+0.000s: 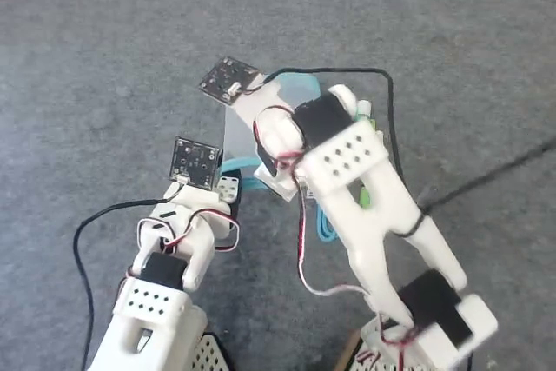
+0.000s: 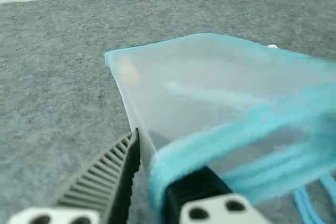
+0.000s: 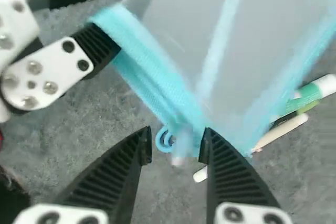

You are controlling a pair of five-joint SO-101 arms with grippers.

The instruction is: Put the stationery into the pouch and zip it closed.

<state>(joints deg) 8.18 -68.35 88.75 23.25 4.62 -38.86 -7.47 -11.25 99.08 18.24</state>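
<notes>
Seeing left gripper (image 2: 160, 163) fingers clamped on pouch (image 2: 210, 93) zip band, mid-desk (image 1: 104, 58); right gripper (image 3: 176, 145) fingers half open around pen end at pouch mouth, holding nothing. Pens (image 3: 310, 90) at 3 o'clock of pouch, apparently outside. Risk zipping them out, or missing the tiny pull on closing.

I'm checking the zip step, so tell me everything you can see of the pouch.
The pouch is a translucent plastic bag with light blue edging and a blue zipper band, resting on the grey carpet. The left gripper pinches its zipper edge; the right gripper stands open around the end of a pen at the pouch's mouth. A pale blue stick shows through it.
</notes>
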